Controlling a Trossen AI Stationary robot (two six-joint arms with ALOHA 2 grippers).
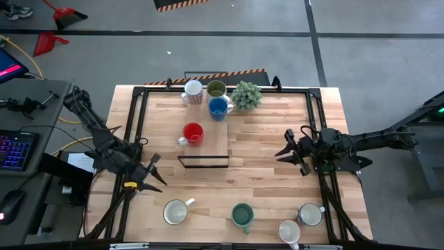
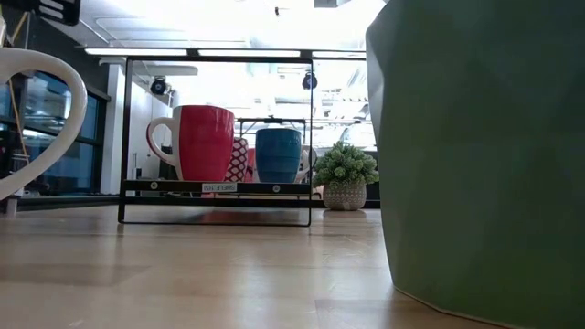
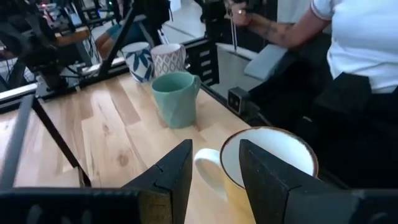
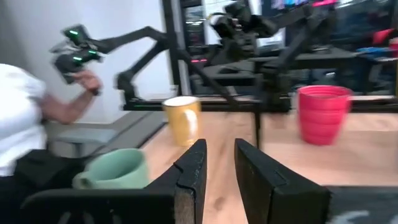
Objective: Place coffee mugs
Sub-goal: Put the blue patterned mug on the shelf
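**A:** Where have the mugs got to? I count four at the rack: the red mug [image 1: 192, 132] sits on the board at the middle of the overhead frame, the blue mug [image 1: 219, 108] just above and right of it, the olive mug [image 1: 216, 89] and a patterned white mug [image 1: 193, 91] behind, beside the little plant [image 1: 246, 95].

**B:** And four wait along the lower edge of the worktop [image 1: 263, 180]: a cream mug [image 1: 176, 212] at lower centre-left, the teal mug [image 1: 242, 216] next along, two white ones at lower right, one [image 1: 310, 214] slightly above the other [image 1: 289, 231].

**A:** The left tool [image 1: 155, 171] is at lower left, aimed at that cream mug. Its fingers stand apart, nothing between them; from its own camera the mug's handle [image 3: 205, 163] shows in the gap.

**B:** The right tool [image 1: 292, 149] hangs at middle right, fingers parted too, holding nothing.

**A:** What worries you?

**B:** I'd say the handle. If the left tool closes on that loop and not the wall, the mug could swing or twist out. And a finger coming down on the rim could shove it toward the worktop's edge, which is close there.

**A:** There's a person [image 3: 348, 56] standing just past that edge as well.
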